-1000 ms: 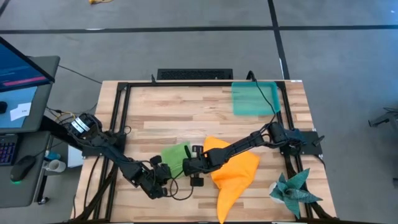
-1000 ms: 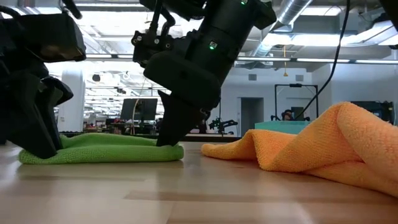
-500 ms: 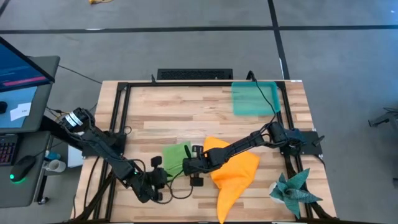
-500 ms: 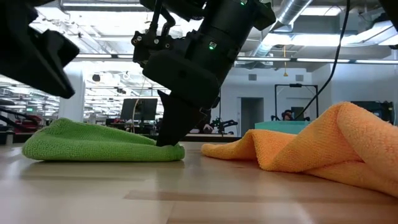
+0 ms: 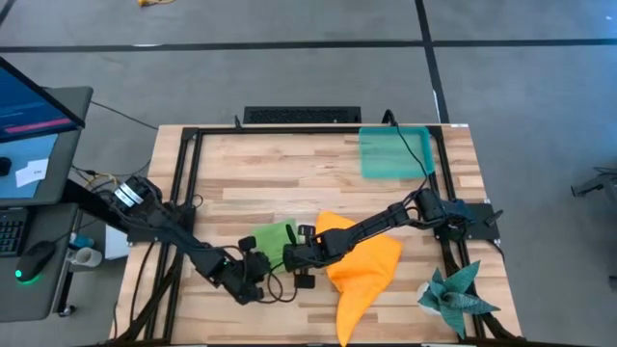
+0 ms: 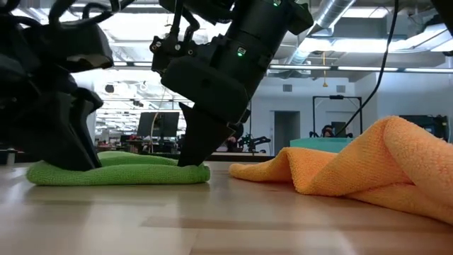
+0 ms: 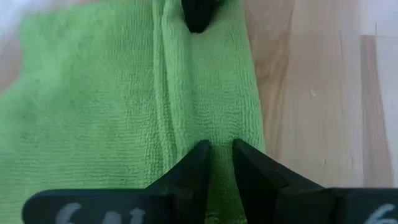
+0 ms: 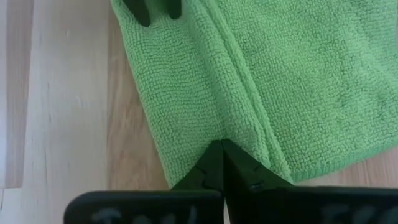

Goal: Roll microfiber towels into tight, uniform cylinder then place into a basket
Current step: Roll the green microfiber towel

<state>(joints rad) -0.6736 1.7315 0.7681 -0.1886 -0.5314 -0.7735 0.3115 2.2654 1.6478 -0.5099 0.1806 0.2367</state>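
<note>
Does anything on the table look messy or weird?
Yes. The orange towel lies crumpled in a lumpy heap beside the flat green towel, one corner trailing toward the table's front edge. The teal basket sits empty at the far side.

Seen from directly overhead, the high camera takes in the whole wooden table (image 5: 318, 159). A second camera sits at tabletop level, close in, facing the room behind. Each wrist camera looks steeply down from opposite ends at the green towel (image 7: 93, 93), which appears in all four views.
</note>
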